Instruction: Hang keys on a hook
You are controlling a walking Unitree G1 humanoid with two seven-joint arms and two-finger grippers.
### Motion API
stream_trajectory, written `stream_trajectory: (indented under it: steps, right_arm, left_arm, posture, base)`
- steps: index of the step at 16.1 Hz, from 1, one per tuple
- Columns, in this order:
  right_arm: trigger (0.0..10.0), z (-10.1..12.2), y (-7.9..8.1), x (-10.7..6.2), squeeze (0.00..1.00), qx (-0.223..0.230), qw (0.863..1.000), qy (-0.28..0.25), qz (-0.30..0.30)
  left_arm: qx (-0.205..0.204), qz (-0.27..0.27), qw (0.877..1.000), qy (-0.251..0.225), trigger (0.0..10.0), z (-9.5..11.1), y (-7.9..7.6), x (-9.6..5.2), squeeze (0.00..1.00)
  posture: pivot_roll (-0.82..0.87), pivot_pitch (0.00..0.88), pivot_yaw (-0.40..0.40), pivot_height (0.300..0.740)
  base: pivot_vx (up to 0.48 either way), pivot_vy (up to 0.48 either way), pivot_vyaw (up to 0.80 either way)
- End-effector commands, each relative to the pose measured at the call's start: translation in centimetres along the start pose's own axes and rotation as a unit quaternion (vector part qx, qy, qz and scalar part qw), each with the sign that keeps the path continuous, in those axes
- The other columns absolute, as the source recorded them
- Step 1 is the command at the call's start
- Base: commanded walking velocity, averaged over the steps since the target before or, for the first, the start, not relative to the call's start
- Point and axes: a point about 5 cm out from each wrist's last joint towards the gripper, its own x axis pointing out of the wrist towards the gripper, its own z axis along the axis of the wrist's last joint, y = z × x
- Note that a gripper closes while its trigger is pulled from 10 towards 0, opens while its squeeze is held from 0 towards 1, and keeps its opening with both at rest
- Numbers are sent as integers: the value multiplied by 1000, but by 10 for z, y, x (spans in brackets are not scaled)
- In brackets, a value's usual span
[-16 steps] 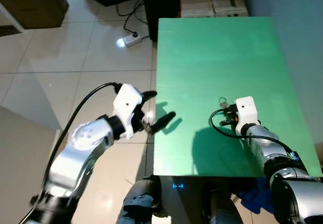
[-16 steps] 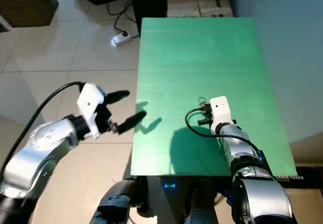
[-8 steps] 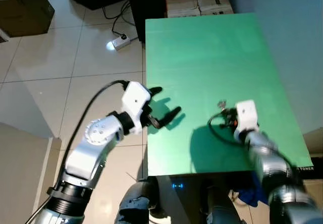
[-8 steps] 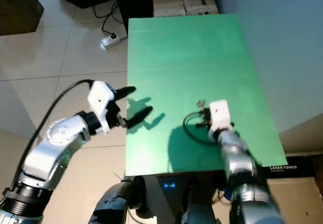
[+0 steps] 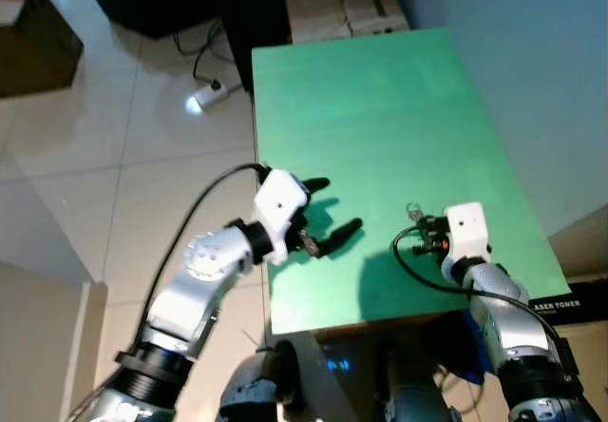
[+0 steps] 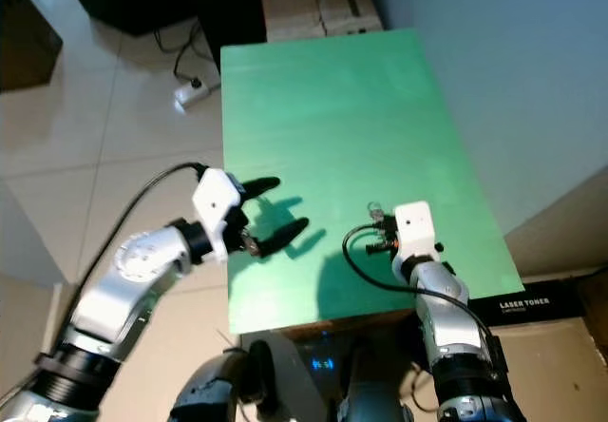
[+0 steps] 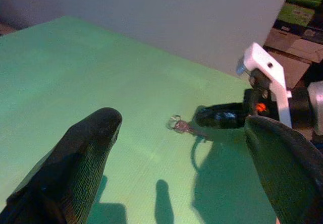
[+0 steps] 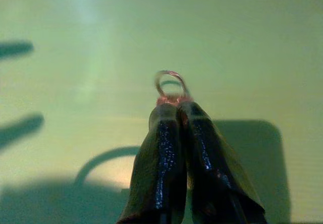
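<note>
A small set of keys [image 5: 414, 213] on a metal ring [image 8: 170, 84] is held just over the green table [image 5: 380, 89], near its front right. My right gripper [image 5: 425, 227] is low over the table and shut on the keys, with the ring sticking out past the fingertips [image 8: 166, 118]. My left gripper [image 5: 332, 208] is open and holds nothing. It hovers over the table's front left part, facing the keys [image 7: 179, 125] and the right gripper's fingers [image 7: 219, 117] across the table.
Cardboard boxes [image 5: 347, 9] stand on the floor past the table's far end. A white power strip [image 5: 211, 94] with a black cable lies on the tiled floor to the left. A blue-grey wall [image 5: 532, 61] runs along the right, with a toner box [image 5: 570, 305] at the table's corner.
The whole view has shifted as the camera moved. My left gripper has come in from the table's left edge to over the table, closer to the keys. The right gripper stays shut on the keys.
</note>
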Motion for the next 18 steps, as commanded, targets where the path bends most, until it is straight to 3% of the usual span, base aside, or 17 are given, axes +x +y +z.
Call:
stream_trajectory:
  steps: [1,5,7,8,14,18]
  right_arm:
    - [0,-4,3,-1,0,0,1000,10,-3]
    - [0,-5,2,4,0,-10,1000,10,-19]
    - [10000,-2,1,11,0,-13,1000,9,-22]
    - [10000,-2,1,14,1000,-9,1000,11,-16]
    - [10000,-5,-14,27,1000,0,998,52,-36]
    - [10000,-4,-30,24,1000,30,998,38,-38]
  left_arm:
    - [4,11,1000,14,10000,-7,2,-1,0]
    - [12,36,999,4,10000,-2,13,-3,0]
    - [14,41,999,9,10000,-3,16,-10,0]
    - [17,37,999,13,10000,-3,16,-12,0]
    - [32,24,999,23,10000,1,15,-21,0]
    - [36,27,999,30,10000,5,15,-30,0]
  posture:
    - [-115,170,118,740]
    - [-90,158,125,740]
    - [-63,161,128,740]
    - [-52,165,128,740]
    - [32,193,117,740]
    - [86,206,122,740]
  base:
    - [0,0,0]
    - [0,0,0]
    - [0,0,0]
    - [0,0,0]
    - [0,0,0]
    - [0,0,0]
